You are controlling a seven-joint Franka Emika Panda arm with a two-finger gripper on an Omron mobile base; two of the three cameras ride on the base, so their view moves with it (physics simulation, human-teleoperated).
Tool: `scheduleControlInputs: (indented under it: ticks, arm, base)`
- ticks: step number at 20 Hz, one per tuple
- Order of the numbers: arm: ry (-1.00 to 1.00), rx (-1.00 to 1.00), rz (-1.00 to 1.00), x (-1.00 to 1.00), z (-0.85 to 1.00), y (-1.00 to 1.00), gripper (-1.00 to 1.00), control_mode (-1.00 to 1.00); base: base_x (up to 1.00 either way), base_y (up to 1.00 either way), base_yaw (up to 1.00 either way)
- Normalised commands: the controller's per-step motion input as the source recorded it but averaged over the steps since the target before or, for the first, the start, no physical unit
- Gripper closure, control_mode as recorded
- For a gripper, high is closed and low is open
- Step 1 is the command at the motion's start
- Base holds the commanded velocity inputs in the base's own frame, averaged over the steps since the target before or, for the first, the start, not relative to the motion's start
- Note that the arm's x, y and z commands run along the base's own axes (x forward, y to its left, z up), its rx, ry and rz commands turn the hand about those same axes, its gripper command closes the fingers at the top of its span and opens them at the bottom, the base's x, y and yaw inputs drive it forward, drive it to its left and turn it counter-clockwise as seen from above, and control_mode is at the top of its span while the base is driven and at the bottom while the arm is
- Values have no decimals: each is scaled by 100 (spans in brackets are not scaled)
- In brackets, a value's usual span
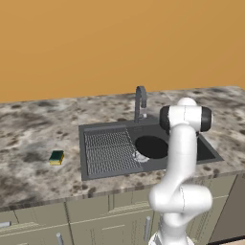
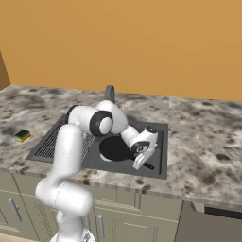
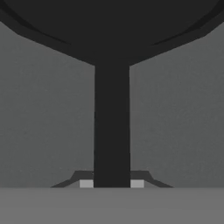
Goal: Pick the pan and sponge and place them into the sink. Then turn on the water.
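Speckled granite counter [image 1: 33, 129], ribbed dark sink [image 1: 107, 153], tool [image 2: 142, 161] clamped on round black pan's [image 2: 113, 149] straight handle [image 3: 111, 127]

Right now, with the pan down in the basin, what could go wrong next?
1. The pincer is shut on the pan by its handle; pulling away before opening would likely drag the pan back out of the sink.
2. The sponge sits on the counter well beyond the drainboard; the long swing could clip the faucet.
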Motion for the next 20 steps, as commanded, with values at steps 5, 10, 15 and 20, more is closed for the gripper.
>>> scheduleControlInputs:
  ticks: [5, 10, 15, 20]
  arm:
    - [0, 0, 0, 52, -63, 0, 100, -100]
    - [0, 0, 0, 40, -47, 0, 100, -100]
    - [0, 0, 0, 27, -28, 0, 100, -100]
    - [-1, 0, 1, 5, -6, 0, -100, -100]
  base:
    - [0, 0, 0]
    - [0, 0, 0]
    - [0, 0, 0]
    - [0, 0, 0]
